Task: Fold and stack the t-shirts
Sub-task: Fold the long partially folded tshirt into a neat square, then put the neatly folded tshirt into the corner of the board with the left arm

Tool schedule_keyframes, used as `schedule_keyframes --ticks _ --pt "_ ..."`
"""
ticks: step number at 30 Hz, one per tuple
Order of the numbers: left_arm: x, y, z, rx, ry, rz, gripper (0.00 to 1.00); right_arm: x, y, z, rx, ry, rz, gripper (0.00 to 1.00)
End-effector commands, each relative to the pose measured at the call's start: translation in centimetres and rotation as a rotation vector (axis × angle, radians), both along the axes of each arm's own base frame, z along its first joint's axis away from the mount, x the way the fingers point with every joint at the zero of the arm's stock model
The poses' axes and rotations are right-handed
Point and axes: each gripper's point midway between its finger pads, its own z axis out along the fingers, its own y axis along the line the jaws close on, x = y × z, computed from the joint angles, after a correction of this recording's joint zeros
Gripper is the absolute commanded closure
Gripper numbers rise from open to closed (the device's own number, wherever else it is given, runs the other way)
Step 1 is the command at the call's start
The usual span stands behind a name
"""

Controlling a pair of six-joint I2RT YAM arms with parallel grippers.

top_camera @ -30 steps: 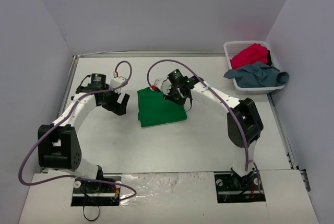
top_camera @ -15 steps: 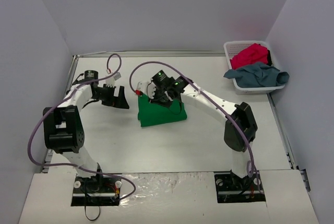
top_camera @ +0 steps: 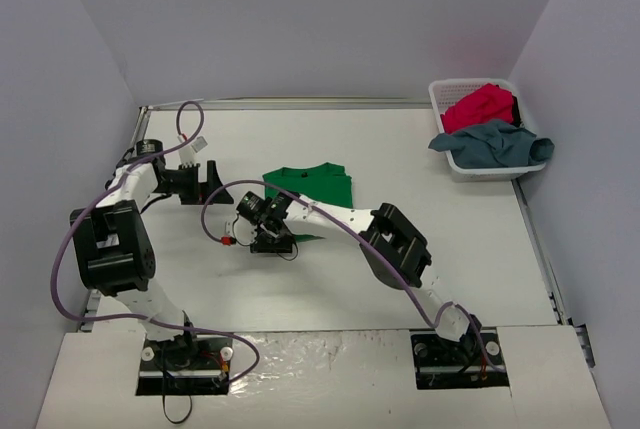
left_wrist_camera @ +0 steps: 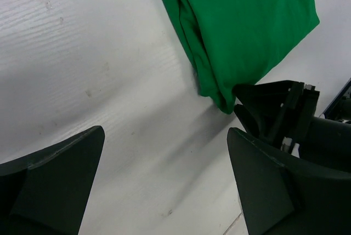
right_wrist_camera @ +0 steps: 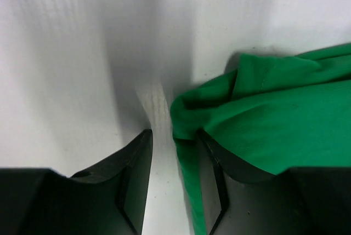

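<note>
Top external view: the green t-shirt (top_camera: 312,185) lies folded mid-tabletop (top_camera: 420,219). Its near-left corner sits between the fingers of the right gripper (top_camera: 268,237), which stand slightly apart, the cloth against one finger only. The left gripper (top_camera: 203,182) gapes wide, empty, near its left side. The red t-shirt (top_camera: 480,106) and grey-blue t-shirt (top_camera: 495,141) sit in the basket (top_camera: 440,99) at the far-right corner.

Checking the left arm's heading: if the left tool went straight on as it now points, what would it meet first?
Most likely the bare table, which the open left tool tilts down toward; the green t-shirt lies just beyond, though depth is unclear.
</note>
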Motion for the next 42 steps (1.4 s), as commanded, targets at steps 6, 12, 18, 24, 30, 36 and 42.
schedule_keyframes --ticks 6,12,18,24,30,36,42 --pt "-0.5 0.8 1.8 -0.04 -0.05 0.017 0.06 1.9 -0.5 1.0 -0.048 -0.068 -0.02 0.58" --pt "-0.7 1.0 1.8 -0.058 -0.045 0.019 0.06 2.1 -0.3 0.2 -0.076 -0.084 -0.016 0.52" --pt "-1.0 0.8 1.7 -0.085 -0.025 0.023 0.06 1.9 -0.2 -1.0 -0.108 -0.078 -0.007 0.54" --pt "-1.1 0.4 1.9 -0.121 -0.008 0.029 0.06 1.9 0.2 -0.8 -0.111 -0.08 0.001 1.0" --pt "-0.8 -0.6 2.0 -0.225 0.031 0.035 0.06 2.8 1.8 3.0 -0.053 -0.123 -0.001 1.0" --pt "-0.6 -2.3 1.2 -0.327 0.097 0.022 0.06 3.5 2.7 6.2 -0.011 -0.178 -0.002 1.0" --pt "-0.1 -3.8 0.0 -0.394 0.157 0.059 0.06 2.8 3.3 5.9 -0.023 -0.181 0.017 1.0"
